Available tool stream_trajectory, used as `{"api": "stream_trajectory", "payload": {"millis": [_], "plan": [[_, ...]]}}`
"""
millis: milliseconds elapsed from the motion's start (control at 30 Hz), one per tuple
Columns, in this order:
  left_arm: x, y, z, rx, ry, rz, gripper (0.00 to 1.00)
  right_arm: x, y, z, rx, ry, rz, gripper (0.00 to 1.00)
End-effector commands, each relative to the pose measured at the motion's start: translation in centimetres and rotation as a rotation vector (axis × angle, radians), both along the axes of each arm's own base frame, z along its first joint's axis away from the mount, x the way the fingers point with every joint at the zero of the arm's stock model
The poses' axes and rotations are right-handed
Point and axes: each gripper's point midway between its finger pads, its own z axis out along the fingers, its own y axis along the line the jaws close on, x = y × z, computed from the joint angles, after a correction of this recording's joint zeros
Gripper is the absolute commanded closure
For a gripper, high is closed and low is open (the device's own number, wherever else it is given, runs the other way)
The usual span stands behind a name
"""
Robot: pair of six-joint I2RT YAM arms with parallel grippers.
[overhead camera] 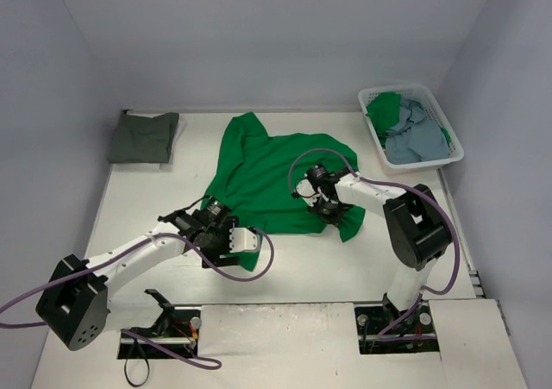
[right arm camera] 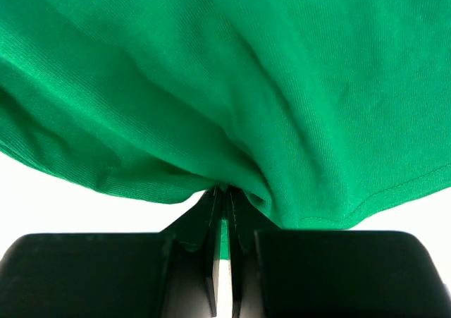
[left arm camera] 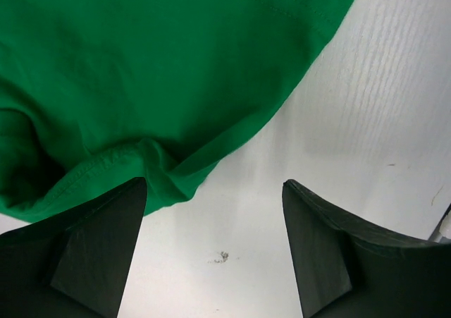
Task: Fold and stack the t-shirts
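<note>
Sprawled centre frame on the bench [overhead camera: 302, 268]: green t-shirt [overhead camera: 276, 172]. Pinched at lower-right hem by right end effector [right arm camera: 224, 194] — probably to drag a fold over; spread and empty beside lower-left hem, left end effector [left arm camera: 215, 191].

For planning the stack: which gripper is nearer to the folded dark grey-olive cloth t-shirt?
Left. The left gripper is right of the dark grey-olive t-shirt, nearer the robot; the right gripper, farther right, pinches the bright green t-shirt.
</note>
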Motion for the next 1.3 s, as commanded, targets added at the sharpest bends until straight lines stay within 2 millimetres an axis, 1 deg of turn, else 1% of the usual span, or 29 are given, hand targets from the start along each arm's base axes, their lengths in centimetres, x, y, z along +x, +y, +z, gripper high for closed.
{"api": "stream_trajectory", "payload": {"millis": [0,33,67,200,300,433,467,533,700,767,800,833,867,900,933,967,1000,1033,1067,1100,1133,1167,1200,1233,1267], "plan": [[0.8,-1.5,0.5,-0.045,-0.041,-0.051,0.28,-2.2,1.2,-0.8,0.06,0.081,0.003,1.0],[1.0,-1.7,0.6,-0.049,-0.05,-0.054,0.28,-2.4,1.1,-0.9,0.058,0.085,0.004,1.0],[1.4,-2.5,1.0,-0.073,-0.084,-0.077,0.28,-2.7,1.3,-1.0,0.069,0.097,0.003,1.0],[1.9,-2.9,1.4,-0.087,-0.116,-0.084,0.28,-2.9,1.3,-1.3,0.072,0.108,0.001,1.0],[1.8,-3.2,1.5,-0.098,-0.117,-0.095,0.28,-3.0,1.2,-1.4,0.069,0.114,0.004,1.0],[1.2,-3.2,-0.1,-0.075,-0.064,-0.103,0.28,-3.1,1.5,-1.4,0.081,0.119,0.004,1.0],[1.1,-3.1,-0.8,-0.057,-0.045,-0.1,0.28,-3.1,1.5,-1.3,0.084,0.117,0.005,1.0],[1.0,-2.8,-1.5,-0.03,-0.023,-0.1,0.28,-3.0,1.5,-1.3,0.084,0.114,0.005,1.0],[0.7,-2.3,-2.4,0.004,0.0,-0.1,0.29,-3.1,1.4,-1.0,0.088,0.107,0.004,1.0],[0.8,-2.2,-2.5,0.015,0.004,-0.091,0.38,-3.2,1.4,-1.0,0.088,0.111,0.004,1.0],[1.0,-2.0,-2.5,0.028,-0.001,-0.084,0.46,-3.3,1.3,-1.1,0.088,0.114,0.002,1.0],[1.0,-2.0,-2.6,0.032,0.003,-0.072,0.62,-3.3,1.3,-1.2,0.086,0.115,0.002,1.0],[1.2,-2.0,-2.5,0.035,-0.002,-0.064,0.72,-3.4,1.3,-1.2,0.086,0.117,0.002,1.0],[1.9,-1.9,-2.2,0.044,-0.026,-0.037,0.8,-3.6,1.2,-1.3,0.083,0.122,0.001,1.0],[2.2,-1.9,-2.0,0.052,-0.034,-0.021,0.86,-3.5,1.2,-1.4,0.082,0.121,0.0,1.0],[2.5,-1.8,-1.8,0.056,-0.043,0.007,0.98,-3.6,1.1,-1.4,0.082,0.121,-0.002,1.0],[3.2,-1.9,-1.3,0.054,-0.068,0.028,1.0,-3.5,1.1,-1.3,0.084,0.117,-0.001,1.0],[3.8,-1.5,-0.7,0.066,-0.105,0.058,1.0,-3.5,1.2,-1.1,0.088,0.112,-0.003,1.0],[4.3,-1.5,-0.3,0.063,-0.133,0.073,1.0,-3.2,1.3,-0.6,0.097,0.095,-0.004,1.0],[4.9,-1.6,1.0,0.039,-0.178,0.09,1.0,-2.8,1.4,-0.1,0.104,0.077,-0.008,1.0],[5.4,-1.4,1.9,0.033,-0.22,0.115,1.0,-2.5,1.2,0.3,0.097,0.055,-0.008,1.0],[6.0,-1.6,2.9,0.009,-0.262,0.123,1.0,-1.8,1.4,1.5,0.114,0.012,-0.009,1.0],[6.7,-1.4,5.0,-0.016,-0.336,0.142,1.0,-1.2,1.5,2.3,0.126,-0.018,-0.011,1.0],[7.4,-1.0,6.4,-0.017,-0.39,0.157,1.0,-0.2,1.7,3.5,0.147,-0.059,-0.017,1.0],[7.9,-0.6,7.6,-0.035,-0.425,0.181,1.0,0.7,1.6,5.1,0.161,-0.114,-0.027,1.0]]}}
